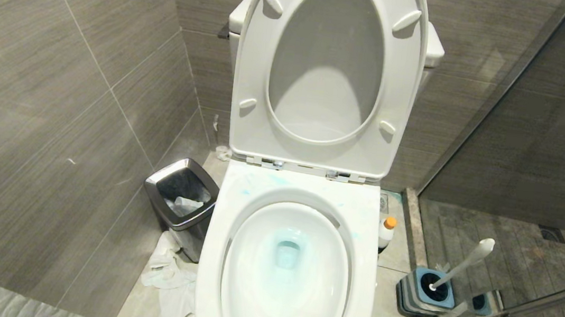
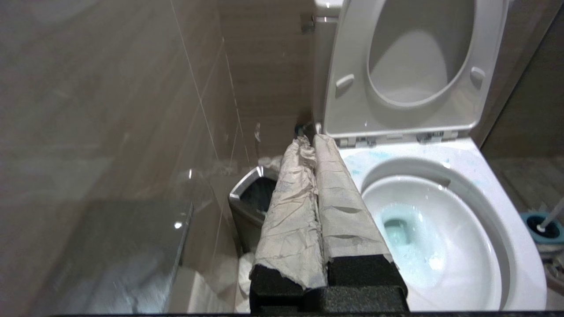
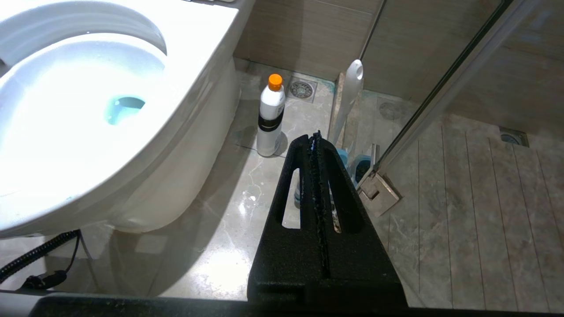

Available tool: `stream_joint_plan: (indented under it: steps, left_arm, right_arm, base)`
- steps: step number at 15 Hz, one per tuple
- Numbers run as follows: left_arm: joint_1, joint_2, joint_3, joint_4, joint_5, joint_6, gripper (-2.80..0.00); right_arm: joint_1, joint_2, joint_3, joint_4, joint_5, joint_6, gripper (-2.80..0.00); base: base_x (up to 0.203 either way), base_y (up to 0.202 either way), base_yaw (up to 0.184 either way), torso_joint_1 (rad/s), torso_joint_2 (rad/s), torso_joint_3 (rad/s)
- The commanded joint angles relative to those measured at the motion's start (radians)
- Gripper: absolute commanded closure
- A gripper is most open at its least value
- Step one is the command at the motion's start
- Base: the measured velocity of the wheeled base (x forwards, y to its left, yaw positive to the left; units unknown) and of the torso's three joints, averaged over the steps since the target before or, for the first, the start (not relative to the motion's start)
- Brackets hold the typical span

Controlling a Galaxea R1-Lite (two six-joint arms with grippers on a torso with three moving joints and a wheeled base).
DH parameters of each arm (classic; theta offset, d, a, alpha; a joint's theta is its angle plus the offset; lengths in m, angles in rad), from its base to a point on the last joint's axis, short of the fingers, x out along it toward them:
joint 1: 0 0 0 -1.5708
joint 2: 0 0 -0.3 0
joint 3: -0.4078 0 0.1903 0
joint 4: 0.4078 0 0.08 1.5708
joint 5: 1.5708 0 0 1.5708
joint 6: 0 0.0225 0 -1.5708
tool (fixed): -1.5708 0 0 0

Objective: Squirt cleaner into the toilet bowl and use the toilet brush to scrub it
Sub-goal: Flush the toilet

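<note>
left gripper [image 2: 313, 141]: paper-wrapped fingers pressed together, empty, centre frame beside white glossy ceramic toilet bowl [image 2: 524, 246]. right gripper [image 3: 315, 136]: black fingers pressed together, empty, centre frame.

No text, label, brand or number can be read on anything here, not even the cleaner [image 3: 269, 116].

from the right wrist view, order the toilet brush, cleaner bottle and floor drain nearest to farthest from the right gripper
1. toilet brush, in its holder just past the right gripper tips, by the glass door.
2. cleaner bottle, standing on the floor beside the toilet.
3. floor drain, behind the bottle near the wall.
</note>
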State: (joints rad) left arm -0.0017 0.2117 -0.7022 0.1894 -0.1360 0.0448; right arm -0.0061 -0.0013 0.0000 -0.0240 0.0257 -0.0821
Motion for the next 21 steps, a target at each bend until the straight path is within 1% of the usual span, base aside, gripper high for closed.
stream_joint_plan:
  steps: [1,4,7,9,11,13,15,16,18,19,21]
  left_arm:
    - [-0.001,0.144,-0.107,-0.003,-0.001,0.001,0.00]
    - [-0.001,0.287,-0.199,-0.057,-0.008,0.005,0.00]
    - [-0.001,0.447,-0.222,-0.202,-0.014,0.007,0.00]
    - [0.002,0.568,-0.224,-0.298,-0.012,0.020,0.00]
    - [0.002,0.687,-0.240,-0.338,-0.010,0.044,0.00]
    - [0.002,0.791,-0.254,-0.354,-0.009,0.084,0.00]
    - [0.002,0.889,-0.262,-0.386,-0.007,0.099,0.00]
    - [0.002,0.943,-0.265,-0.431,-0.006,0.101,0.00]
    - [0.002,1.051,-0.263,-0.600,0.005,0.104,0.00]
    - [0.001,1.111,-0.263,-0.710,0.017,0.106,0.00]
    - [-0.001,1.231,-0.263,-0.974,0.039,0.109,0.00]
  right_arm:
    - [0.000,0.000,0.012,-0.001,0.000,-0.001,0.00]
    - [0.000,0.000,0.012,-0.001,0.000,-0.001,0.00]
    - [0.000,0.000,0.012,-0.001,0.000,-0.001,0.00]
    - [0.000,0.000,0.012,0.000,0.000,-0.001,0.00]
    - [0.000,0.000,0.012,-0.001,0.000,-0.001,0.00]
    - [0.000,0.000,0.012,-0.001,0.000,-0.001,0.00]
    - [0.000,0.000,0.012,-0.001,0.000,-0.001,0.00]
    - [0.000,0.000,0.012,-0.001,0.000,-0.001,0.00]
    - [0.000,0.000,0.012,-0.001,0.000,-0.001,0.00]
    - [0.000,0.000,0.012,-0.001,0.000,-0.001,0.00]
    - [0.000,0.000,0.012,-0.001,0.000,-0.001,0.00]
  base:
    - [0.000,0.000,0.000,0.000,0.00,0.000]
    - [0.000,0.000,0.000,0.000,0.00,0.000]
    - [0.000,0.000,0.000,0.000,0.00,0.000]
    - [0.000,0.000,0.000,0.000,0.00,0.000]
    - [0.000,0.000,0.000,0.000,0.00,0.000]
    - [0.000,0.000,0.000,0.000,0.00,0.000]
    - [0.000,0.000,0.000,0.000,0.00,0.000]
    - [0.000,0.000,0.000,0.000,0.00,0.000]
    - [0.000,0.000,0.000,0.000,0.00,0.000]
    - [0.000,0.000,0.000,0.000,0.00,0.000]
    - [0.000,0.000,0.000,0.000,0.00,0.000]
